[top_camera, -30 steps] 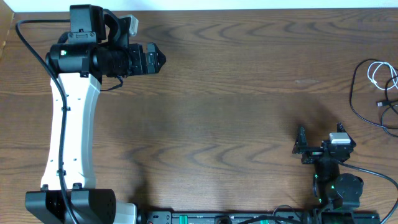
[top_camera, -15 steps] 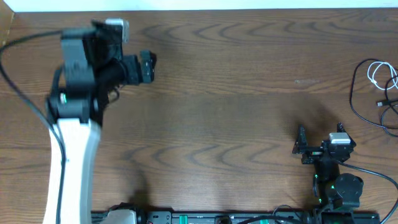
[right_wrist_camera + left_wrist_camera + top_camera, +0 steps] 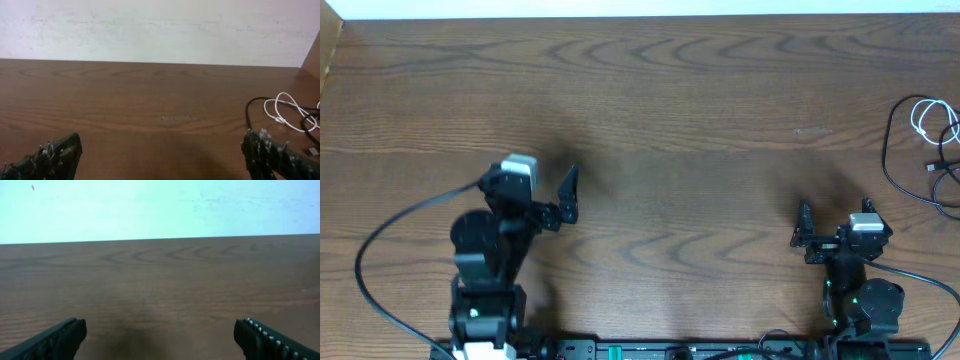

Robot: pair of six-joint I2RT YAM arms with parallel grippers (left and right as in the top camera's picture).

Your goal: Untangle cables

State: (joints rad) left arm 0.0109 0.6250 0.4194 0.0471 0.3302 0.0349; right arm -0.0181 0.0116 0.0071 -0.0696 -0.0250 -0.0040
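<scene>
The thin black cable and the thin white cable lie looped together at the table's far right edge, with a small plug among them. They also show at the right of the right wrist view, white and black. My right gripper is open and empty, left of and nearer than the cables; its jaws hold nothing. My left gripper is open and empty at the front left, far from the cables; its jaws show only bare wood between them.
The wooden table ends at a pale wall at the back. Thick black cords run from both arm bases, at the left and at the right. Part of the cables runs off the right edge of view.
My left arm has swung from the far back left of the table down to the front left, its gripper now pointing to the back. The right arm and the cables have not moved.
</scene>
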